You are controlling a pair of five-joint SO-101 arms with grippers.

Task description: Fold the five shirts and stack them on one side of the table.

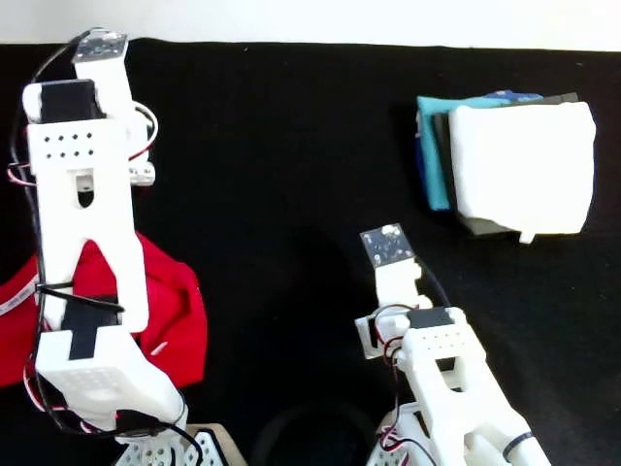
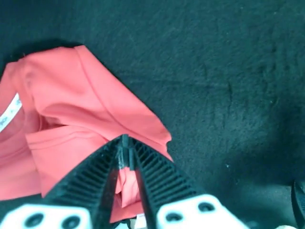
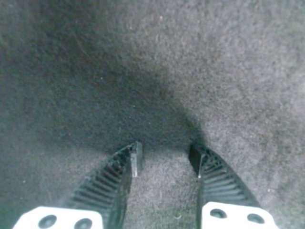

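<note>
High view: folded shirts are kept as a stack (image 1: 524,165) at the table's (image 1: 291,146) far right, white shirt (image 1: 529,160) on top, judged the finished pile. Opposite, the red shirt (image 1: 175,311) is seen rumpled, unfolded, partly covered by an arm. The left gripper (image 2: 125,145) is held over the red shirt (image 2: 95,109), jaws pressed together, no cloth seen pinched. The right gripper (image 3: 167,160) is held spread over bare table, probably idle.
</note>
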